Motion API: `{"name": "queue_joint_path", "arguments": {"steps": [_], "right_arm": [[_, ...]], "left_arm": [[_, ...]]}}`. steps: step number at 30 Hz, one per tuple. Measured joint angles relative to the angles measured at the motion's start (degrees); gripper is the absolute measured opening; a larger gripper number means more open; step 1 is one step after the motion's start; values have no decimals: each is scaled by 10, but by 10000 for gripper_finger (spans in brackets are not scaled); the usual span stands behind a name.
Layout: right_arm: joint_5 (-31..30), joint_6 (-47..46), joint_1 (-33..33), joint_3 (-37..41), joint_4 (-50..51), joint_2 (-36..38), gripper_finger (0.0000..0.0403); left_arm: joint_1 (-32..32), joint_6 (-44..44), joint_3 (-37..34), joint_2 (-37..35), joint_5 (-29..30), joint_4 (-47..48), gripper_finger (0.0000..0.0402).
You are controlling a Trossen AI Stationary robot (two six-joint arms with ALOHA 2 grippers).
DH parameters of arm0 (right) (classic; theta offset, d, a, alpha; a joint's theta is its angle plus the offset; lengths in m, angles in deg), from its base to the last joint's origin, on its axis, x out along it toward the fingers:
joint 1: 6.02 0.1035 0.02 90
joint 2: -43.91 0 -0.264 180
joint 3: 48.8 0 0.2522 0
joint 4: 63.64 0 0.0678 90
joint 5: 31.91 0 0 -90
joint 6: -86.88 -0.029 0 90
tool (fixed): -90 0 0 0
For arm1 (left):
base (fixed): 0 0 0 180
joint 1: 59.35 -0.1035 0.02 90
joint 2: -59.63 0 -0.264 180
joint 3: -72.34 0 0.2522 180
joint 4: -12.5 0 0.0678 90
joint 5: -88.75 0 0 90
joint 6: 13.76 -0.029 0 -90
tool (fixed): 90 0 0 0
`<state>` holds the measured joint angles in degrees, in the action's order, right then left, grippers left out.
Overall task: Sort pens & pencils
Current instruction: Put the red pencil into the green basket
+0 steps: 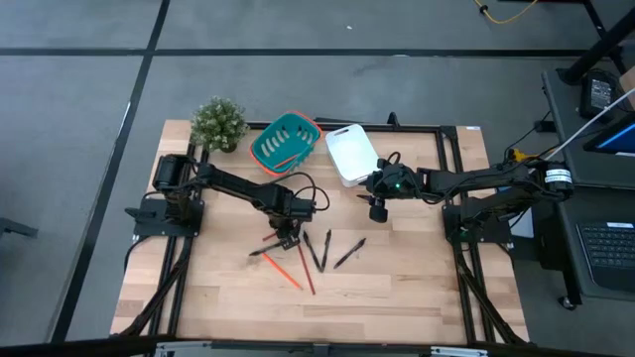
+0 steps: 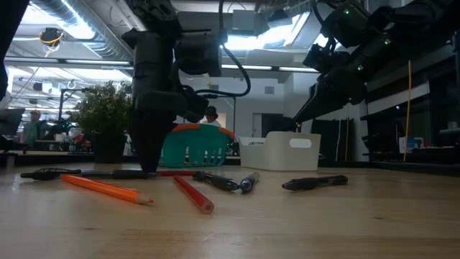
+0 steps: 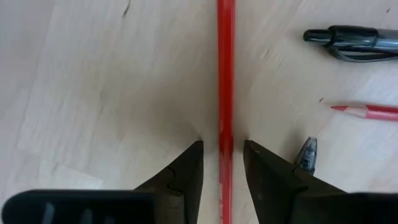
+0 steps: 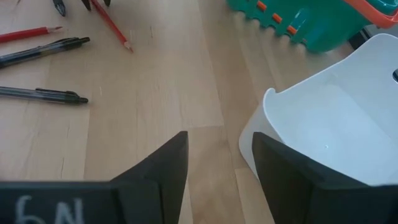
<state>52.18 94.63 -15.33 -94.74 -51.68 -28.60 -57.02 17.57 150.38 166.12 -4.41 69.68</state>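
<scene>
Pencils number three on the table, pens four. Left gripper straddles one red pencil, fingers spread; right gripper gapes beside the white bin.

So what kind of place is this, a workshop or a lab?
Probably a robotics lab or research workspace. The wooden table carries two mounted arms, desks with a keyboard stand beside it, and exposed ceiling ducts and a person show in the open room behind.
</scene>
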Motion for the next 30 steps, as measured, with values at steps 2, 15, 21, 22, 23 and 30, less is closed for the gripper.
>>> {"name": "queue_joint_path", "arguments": {"steps": [2,15,21,22,23,30], "right_arm": [[0,0,0,0,0,0,180],[0,0,0,0,0,0,180],[0,0,0,0,0,0,180],[0,0,0,0,0,0,180],[0,0,0,0,0,0,180],[0,0,0,0,1,0,180]], "left_arm": [[0,0,-3,0,1,0,110],[-2,0,-5,2,-2,-12,98],[-2,0,-6,3,10,-12,67],[-2,0,-6,3,11,-12,63],[-2,1,-6,3,11,-12,60],[-2,-5,-3,19,13,-8,53]]}}
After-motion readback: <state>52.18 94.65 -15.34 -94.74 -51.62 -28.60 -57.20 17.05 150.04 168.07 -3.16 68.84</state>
